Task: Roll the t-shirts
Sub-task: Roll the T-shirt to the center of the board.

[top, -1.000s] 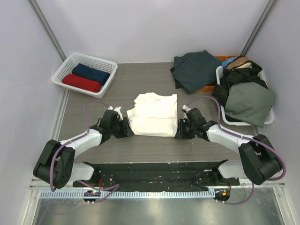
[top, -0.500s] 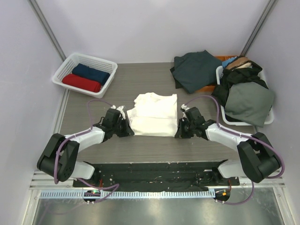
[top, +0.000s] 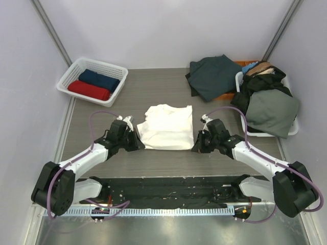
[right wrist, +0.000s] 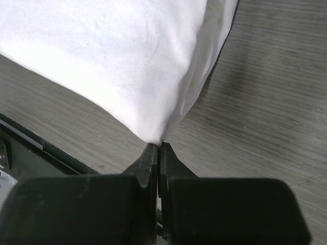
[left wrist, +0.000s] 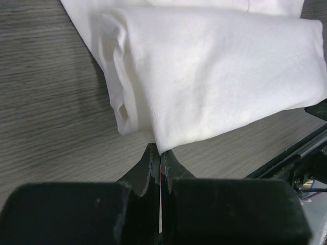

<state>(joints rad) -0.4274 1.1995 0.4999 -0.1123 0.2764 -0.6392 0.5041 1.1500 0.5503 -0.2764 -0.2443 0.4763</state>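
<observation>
Left and right wrist views: left gripper (left wrist: 160, 153) and right gripper (right wrist: 159, 148) have just pinched shut on near corners of the cream t-shirt (left wrist: 214, 76), so rolling may start.

Cream-white t-shirt (top: 166, 127) lies mid-desk (top: 163, 92), folded to a rough rectangle. Its near edge is doubled over into a thick soft roll w/ rounded ends. Red t-shirt (top: 88, 90) & navy t-shirt (top: 99, 79), both rolled, lie side by side in white basket (top: 66, 76), far-left corner.
</observation>
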